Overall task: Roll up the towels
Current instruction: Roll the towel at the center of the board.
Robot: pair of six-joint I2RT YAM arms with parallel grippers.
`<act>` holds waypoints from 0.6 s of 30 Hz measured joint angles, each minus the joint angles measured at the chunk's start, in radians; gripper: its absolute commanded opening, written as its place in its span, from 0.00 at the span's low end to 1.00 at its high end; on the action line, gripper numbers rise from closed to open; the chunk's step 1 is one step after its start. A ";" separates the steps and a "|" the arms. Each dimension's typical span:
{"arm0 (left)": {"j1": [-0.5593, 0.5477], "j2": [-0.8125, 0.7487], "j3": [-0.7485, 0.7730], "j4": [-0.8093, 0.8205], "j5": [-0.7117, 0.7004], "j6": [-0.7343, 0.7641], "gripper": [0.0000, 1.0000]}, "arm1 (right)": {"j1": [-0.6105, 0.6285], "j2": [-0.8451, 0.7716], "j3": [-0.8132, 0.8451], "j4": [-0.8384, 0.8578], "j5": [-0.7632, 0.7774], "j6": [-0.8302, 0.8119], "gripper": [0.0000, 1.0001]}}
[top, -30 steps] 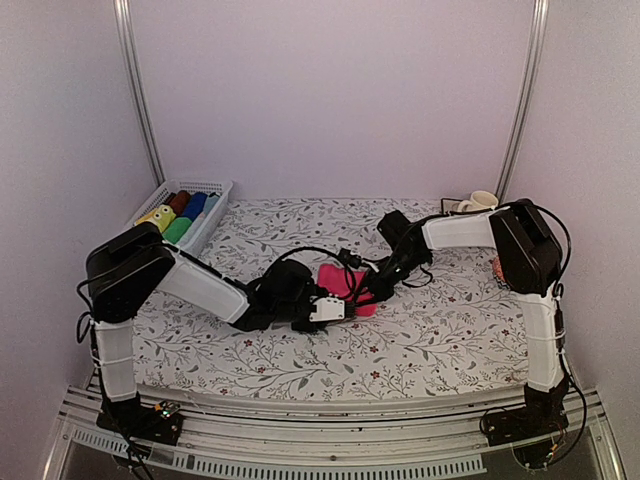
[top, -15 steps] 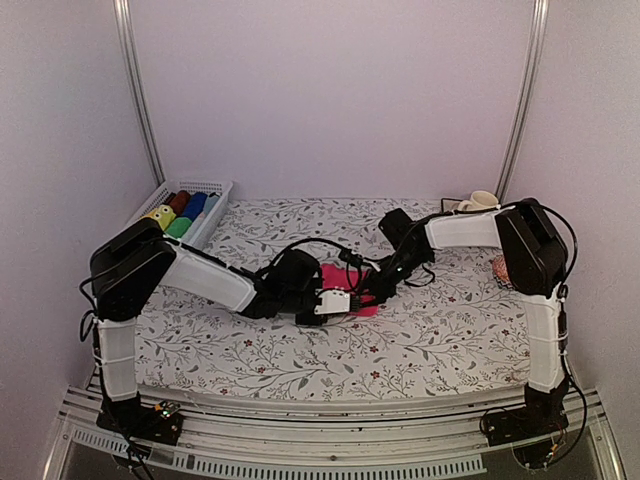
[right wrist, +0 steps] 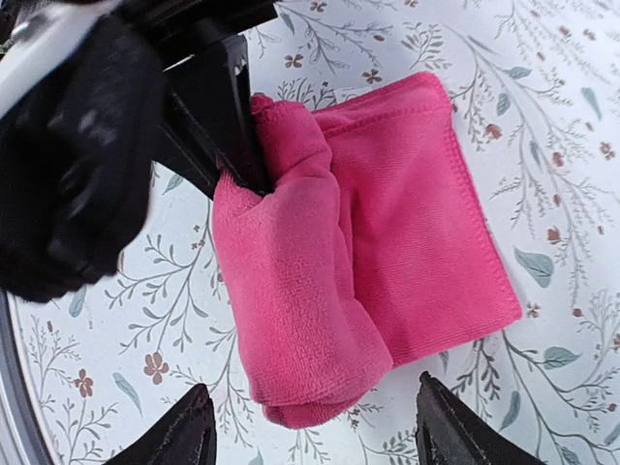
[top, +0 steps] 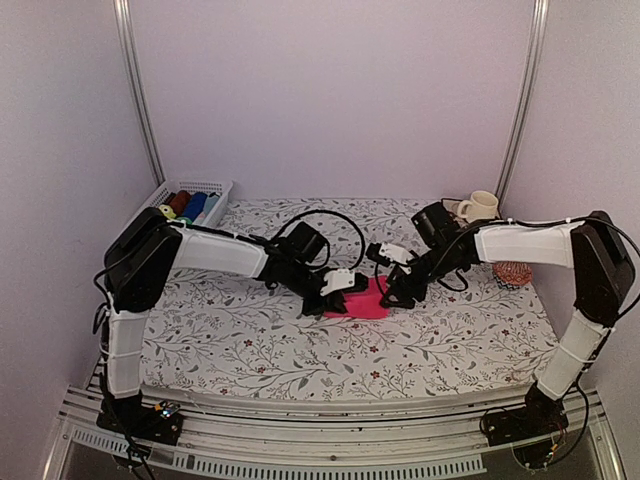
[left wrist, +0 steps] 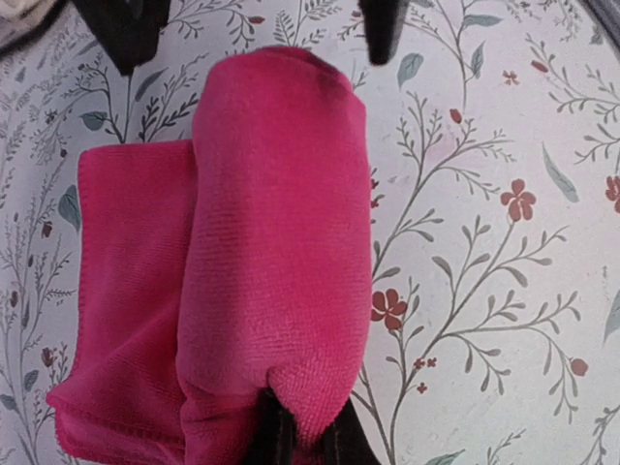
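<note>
From above, my left gripper (top: 338, 302) is clenched on the pink towel (top: 365, 300), well right of the basket (top: 200, 184). The left wrist view shows the roll half-wound. On the right wrist view, the right gripper (right wrist: 315, 421) has its jaws apart, straddling the roll's end. Next I'd regrip and wind on.

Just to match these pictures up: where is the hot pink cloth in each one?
Top external: hot pink soft cloth near the centre.
Left wrist: centre-left, partly rolled.
Right wrist: centre.
Shared landmark: the left gripper pinching the roll's end.
</note>
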 measured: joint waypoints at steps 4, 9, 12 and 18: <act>0.027 0.038 0.073 -0.082 0.084 -0.039 0.00 | 0.000 -0.091 -0.112 0.121 0.052 -0.029 0.71; 0.053 0.090 0.162 -0.175 0.165 -0.078 0.00 | 0.024 -0.166 -0.229 0.262 0.108 -0.091 0.71; 0.067 0.129 0.226 -0.238 0.203 -0.100 0.00 | 0.074 -0.190 -0.275 0.326 0.136 -0.152 0.71; 0.077 0.186 0.327 -0.338 0.250 -0.131 0.00 | 0.174 -0.199 -0.317 0.402 0.157 -0.282 0.69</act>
